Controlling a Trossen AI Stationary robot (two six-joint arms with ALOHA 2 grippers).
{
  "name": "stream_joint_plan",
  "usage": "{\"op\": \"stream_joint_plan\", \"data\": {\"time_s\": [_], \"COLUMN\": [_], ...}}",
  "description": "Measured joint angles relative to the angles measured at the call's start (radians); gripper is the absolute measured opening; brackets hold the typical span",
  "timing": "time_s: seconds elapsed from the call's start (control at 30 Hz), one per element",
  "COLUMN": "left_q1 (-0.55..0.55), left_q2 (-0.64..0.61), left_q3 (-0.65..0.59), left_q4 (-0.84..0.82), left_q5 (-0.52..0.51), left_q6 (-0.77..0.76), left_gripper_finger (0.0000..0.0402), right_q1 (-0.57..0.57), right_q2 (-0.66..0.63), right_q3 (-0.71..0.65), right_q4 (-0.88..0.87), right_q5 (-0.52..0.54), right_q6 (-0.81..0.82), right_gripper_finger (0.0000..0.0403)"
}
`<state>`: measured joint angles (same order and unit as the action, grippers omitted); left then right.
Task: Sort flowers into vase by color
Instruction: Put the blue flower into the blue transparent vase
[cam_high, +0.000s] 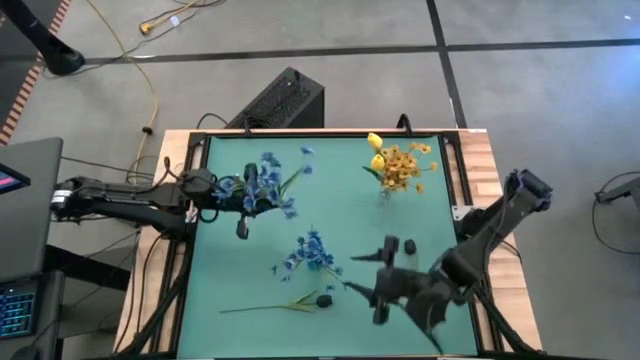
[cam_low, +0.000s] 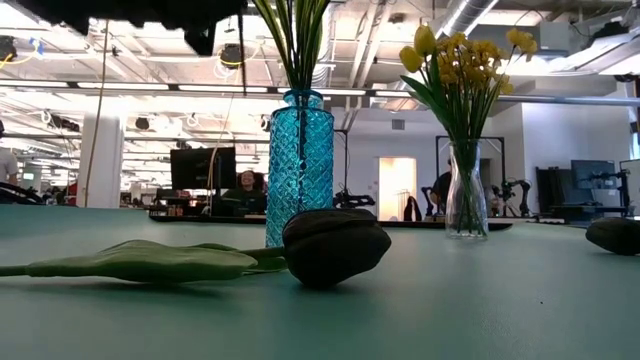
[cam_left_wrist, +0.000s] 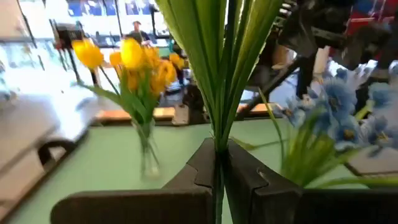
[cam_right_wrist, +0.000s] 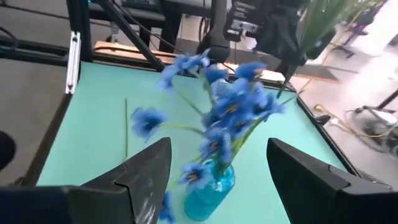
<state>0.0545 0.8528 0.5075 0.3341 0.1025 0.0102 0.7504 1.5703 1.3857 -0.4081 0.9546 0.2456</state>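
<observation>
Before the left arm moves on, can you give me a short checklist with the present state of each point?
1. Grip: left gripper shut on the green stalks of the blue spray: ok.
2. Blue vase stands upright with blue blooms already in it: ok.
3. Right gripper open, empty, and pointing at the blue vase from the side; whether it blocks the way: cannot tell.
4. Clear vase upright, holding only yellow flowers: ok.
5. Dark bud lies with its stalk on the mat, a second dark bud lies apart; both unsorted: not ok.
</observation>
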Motion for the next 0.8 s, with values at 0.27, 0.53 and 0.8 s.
{"op": "stream_joint_plan", "data": {"time_s": [0.27,0.53,0.8], "left_q1": [-0.101,-0.187,-0.189], "left_q2": [0.002,0.206,0.361], "left_q3": [-0.143,-0.162,-0.161], "left_q4": [0.271,0.539,0.755], "left_q5": [-0.045,-0.141,-0.099], "left_q6": [-0.116,-0.138,-0.162], "left_gripper_finger": [0.0000,0.0000,0.0000], "right_q1": [0.049,0.088,0.098], "right_q2": [0.134,0.187,0.185], "right_q3": [-0.001,-0.001,0.000], "right_q4": [0.046,0.037,0.026], "right_q5": [0.123,0.219,0.255], "right_q6": [0.019,0.129,0.165], "right_gripper_finger": [0.0291,0.0291,0.0291]}}
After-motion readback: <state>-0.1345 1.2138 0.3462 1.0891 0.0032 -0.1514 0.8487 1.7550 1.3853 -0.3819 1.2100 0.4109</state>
